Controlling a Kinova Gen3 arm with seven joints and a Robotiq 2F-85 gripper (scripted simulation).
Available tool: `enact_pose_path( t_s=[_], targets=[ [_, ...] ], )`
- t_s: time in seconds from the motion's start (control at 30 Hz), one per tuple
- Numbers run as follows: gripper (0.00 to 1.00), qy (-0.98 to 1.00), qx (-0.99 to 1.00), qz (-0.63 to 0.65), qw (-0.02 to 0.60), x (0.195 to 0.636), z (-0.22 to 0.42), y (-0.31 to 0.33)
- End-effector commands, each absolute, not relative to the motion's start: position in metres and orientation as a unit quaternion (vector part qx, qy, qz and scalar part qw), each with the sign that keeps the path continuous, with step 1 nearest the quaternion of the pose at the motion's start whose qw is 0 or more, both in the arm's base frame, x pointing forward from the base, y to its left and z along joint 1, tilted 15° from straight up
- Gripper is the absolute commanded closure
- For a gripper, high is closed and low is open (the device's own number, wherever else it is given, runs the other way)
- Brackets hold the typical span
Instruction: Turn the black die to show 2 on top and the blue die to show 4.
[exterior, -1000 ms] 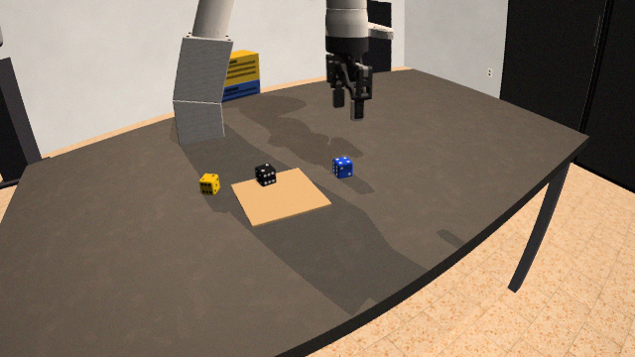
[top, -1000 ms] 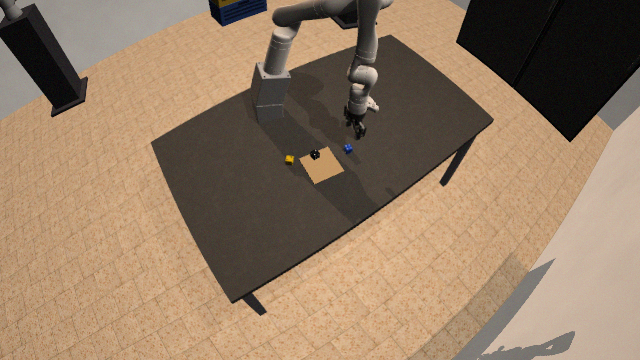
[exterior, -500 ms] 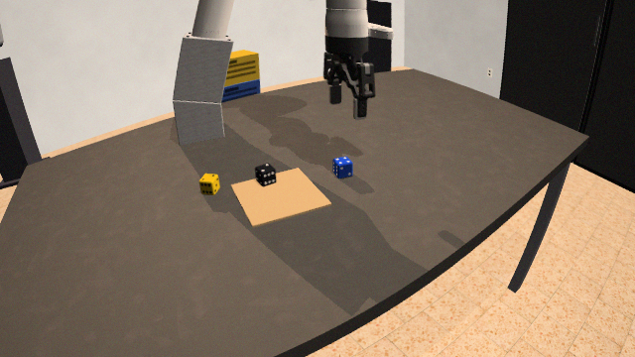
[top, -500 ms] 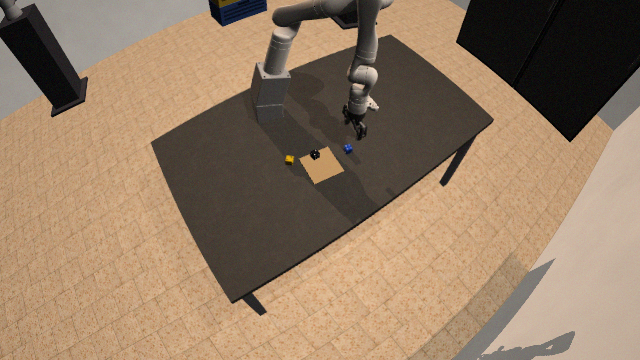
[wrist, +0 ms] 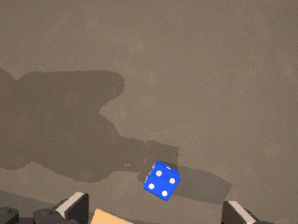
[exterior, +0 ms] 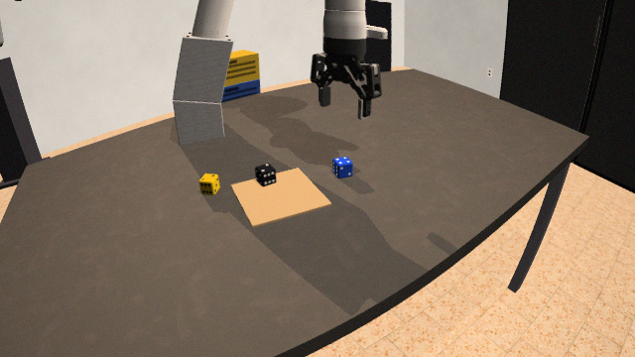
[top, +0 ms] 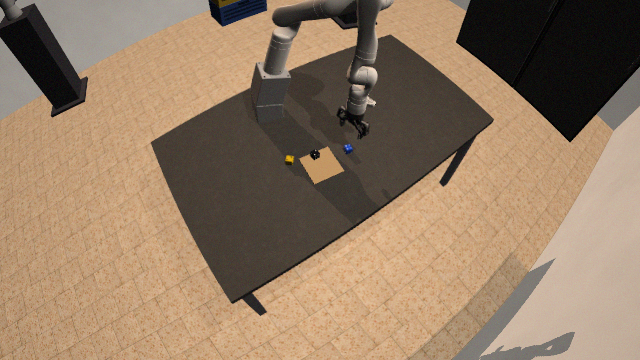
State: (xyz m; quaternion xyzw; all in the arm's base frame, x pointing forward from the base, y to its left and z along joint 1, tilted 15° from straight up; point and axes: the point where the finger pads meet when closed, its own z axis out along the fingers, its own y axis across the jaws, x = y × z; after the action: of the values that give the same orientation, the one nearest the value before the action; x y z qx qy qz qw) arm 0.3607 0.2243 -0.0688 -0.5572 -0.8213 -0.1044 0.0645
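Dark counter [top: 225, 175] [exterior: 124, 248] [wrist: 200, 50] under everything, with a stiff, level look. Next in size, the arm [top: 367, 40] [exterior: 344, 25], reaching over from the back. At its end, the tool [top: 350, 131] [exterior: 344, 111] [wrist: 154, 213], pointing down with fingers fully apart, nothing between them, well above the counter.

Below, the tan mat [top: 322, 167] [exterior: 280, 198] [wrist: 107, 219], lying flat; probably thin and light, so likely to skid or lift if caught by a fingertip.

Smallest, the dice. Blue die [top: 348, 149] [exterior: 342, 168] [wrist: 161, 181] off the mat, apart from its edge, directly on the counter, with four pips up. Probably light and rigid, perhaps slick on smooth faces. Best to grip low across two opposite upright sides, after turning the fingers square to them; a corner pinch could spin or tip it. Seems to need only an upright carry and a gentle release.

Black die [top: 315, 154] [exterior: 266, 175] on the mat near its back edge; overhang and top number hard to confirm. Yellow die [top: 289, 160] [exterior: 209, 183] beside the mat, best left untouched.

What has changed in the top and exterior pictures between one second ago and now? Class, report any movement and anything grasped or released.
The hand shows its fingers farther apart; I cannot tell whether by turning, opening or both. Nothing was grasped or released. Unchanged: black die, blue die, yellow die, mat.
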Motion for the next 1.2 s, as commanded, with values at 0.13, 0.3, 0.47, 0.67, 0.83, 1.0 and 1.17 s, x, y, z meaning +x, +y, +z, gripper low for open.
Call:
enact_pose_path(
  t_s=[0.13,0.3,0.47,0.67,0.83,1.0,1.17],
  targets=[
    [0.00,-0.870,-0.478,-0.106,0.055,0.360,-0.072,0.221],
    [0.00,-0.930,-0.349,-0.107,0.040,0.359,-0.075,0.218],
    [0.00,-0.974,-0.196,-0.109,0.022,0.359,-0.078,0.216],
    [0.00,-0.992,-0.062,-0.109,0.006,0.359,-0.081,0.215],
    [0.00,-0.988,0.108,-0.108,-0.015,0.361,-0.084,0.214],
    [0.00,-0.957,0.268,-0.106,-0.035,0.362,-0.086,0.216],
    [0.00,-0.907,0.404,-0.103,-0.055,0.364,-0.088,0.218]
  ],
)
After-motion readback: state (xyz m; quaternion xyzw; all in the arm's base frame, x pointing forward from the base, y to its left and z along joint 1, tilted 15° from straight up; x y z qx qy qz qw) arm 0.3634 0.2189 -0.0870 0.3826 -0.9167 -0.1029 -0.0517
